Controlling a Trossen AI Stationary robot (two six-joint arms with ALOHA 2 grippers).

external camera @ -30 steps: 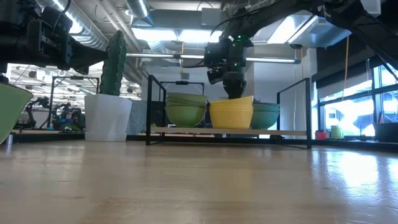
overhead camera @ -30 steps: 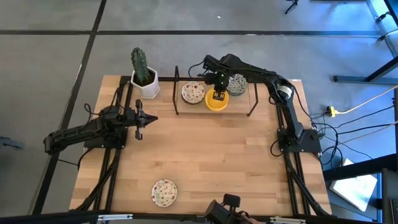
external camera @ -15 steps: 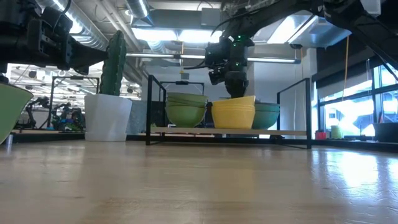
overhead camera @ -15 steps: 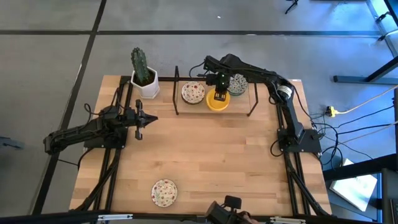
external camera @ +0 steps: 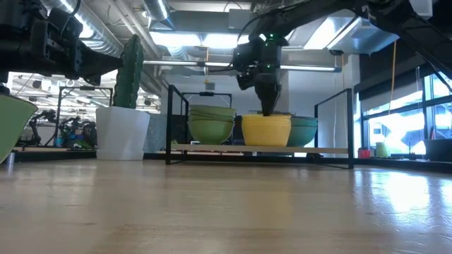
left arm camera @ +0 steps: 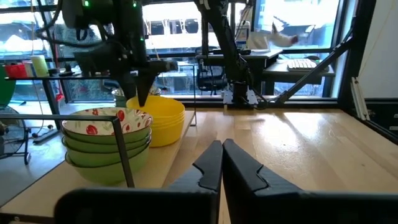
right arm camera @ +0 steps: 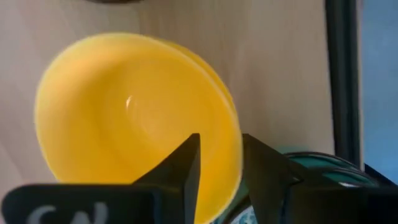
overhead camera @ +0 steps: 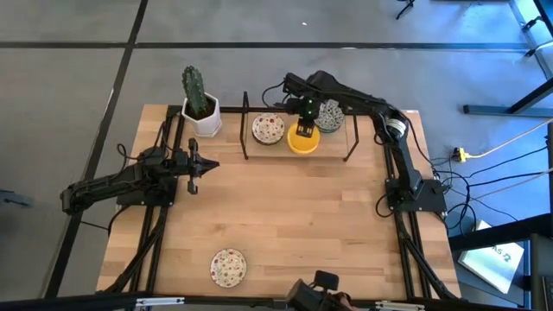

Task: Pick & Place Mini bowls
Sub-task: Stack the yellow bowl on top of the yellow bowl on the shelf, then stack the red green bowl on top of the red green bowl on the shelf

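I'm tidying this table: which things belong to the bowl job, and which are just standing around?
Job:
- yellow bowl stack, right tool open astride its rim
- red-speckled bowl stack
- green-blue bowl stack
- lone speckled bowl
- black rack

Standing around:
- cactus pot

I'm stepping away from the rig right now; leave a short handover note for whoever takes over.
Right gripper: open, fingers astride the rim of the top yellow bowl on the middle stack in the rack; nothing lifted.
Left gripper: shut, empty, parked over the table's left side.
Bowls: red-speckled stack, yellow stack and green-blue stack side by side in the rack; one red-speckled bowl alone near the front edge.
Done: three stacks stand in the rack.
Left: likely the lone front bowl.
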